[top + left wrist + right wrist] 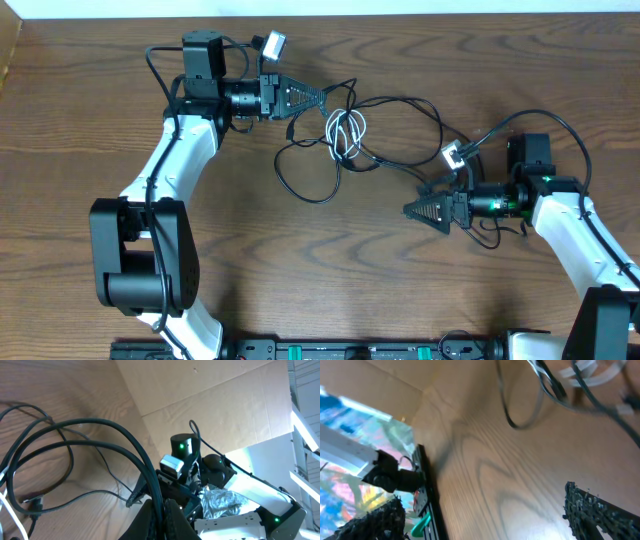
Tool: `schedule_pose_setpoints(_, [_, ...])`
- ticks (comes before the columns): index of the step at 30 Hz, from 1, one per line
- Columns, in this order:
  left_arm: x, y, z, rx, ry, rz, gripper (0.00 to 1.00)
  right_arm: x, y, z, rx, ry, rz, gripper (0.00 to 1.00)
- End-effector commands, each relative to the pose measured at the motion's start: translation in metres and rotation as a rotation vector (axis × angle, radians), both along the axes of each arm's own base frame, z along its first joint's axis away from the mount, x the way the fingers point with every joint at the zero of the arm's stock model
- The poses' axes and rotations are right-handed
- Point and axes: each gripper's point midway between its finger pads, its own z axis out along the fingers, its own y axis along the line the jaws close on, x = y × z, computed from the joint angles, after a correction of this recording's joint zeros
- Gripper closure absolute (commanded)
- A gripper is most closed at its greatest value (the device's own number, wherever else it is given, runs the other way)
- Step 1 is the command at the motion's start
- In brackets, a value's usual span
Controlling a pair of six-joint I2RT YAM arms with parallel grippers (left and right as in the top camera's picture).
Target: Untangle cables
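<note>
Two black cables (312,196) lie tangled in wide loops at the middle back of the wooden table, and another strand runs right (424,106). A short white cable (345,133) sits coiled in small loops among them. My left gripper (318,96) is shut on a black cable strand at the tangle's upper left. In the left wrist view its fingers (162,512) pinch that black cable (125,435), which arcs away. My right gripper (408,210) is open and empty, below and right of the tangle. In the right wrist view its fingers (485,520) are spread over bare wood, with a black loop (520,422) and white cable (587,372) beyond.
Thicker black robot wires (545,116) arc over the right arm. A black rail (330,350) runs along the table's front edge. Cardboard walls stand at the table's sides. The left arm's base (246,349) stands at front left.
</note>
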Motion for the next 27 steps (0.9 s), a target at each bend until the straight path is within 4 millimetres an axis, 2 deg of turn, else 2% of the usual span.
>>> schedule_pose_setpoints(1, [-0.010,-0.002,0.016,-0.028,-0.017,-0.046,0.92,0.001,0.012,0.032,0.133,-0.137,0.071,0.01])
schedule_pose_setpoints(5, [-0.012,-0.008,0.018,-0.029,-0.044,-0.060,0.92,0.009,0.014,0.047,0.191,-0.216,0.089,0.01])
schedule_pose_setpoints(9, [-0.018,-0.024,0.022,-0.035,-0.107,-0.102,0.93,0.017,0.021,0.058,0.212,-0.277,0.110,0.01])
schedule_pose_setpoints(13, [-0.028,-0.045,0.028,-0.044,-0.175,-0.159,0.92,0.039,0.028,0.045,0.077,-0.359,0.060,0.01])
schedule_pose_setpoints(17, [-0.034,-0.054,0.029,-0.048,-0.186,-0.183,0.92,0.070,0.022,0.033,-0.095,-0.473,-0.044,0.01])
schedule_pose_setpoints(23, [-0.036,-0.057,0.029,-0.048,-0.178,-0.191,0.92,0.104,0.015,0.040,-0.248,-0.726,-0.105,0.01])
schedule_pose_setpoints(27, [-0.036,-0.057,0.029,-0.047,-0.166,-0.191,0.92,0.115,0.016,0.040,-0.336,-0.818,-0.129,0.01])
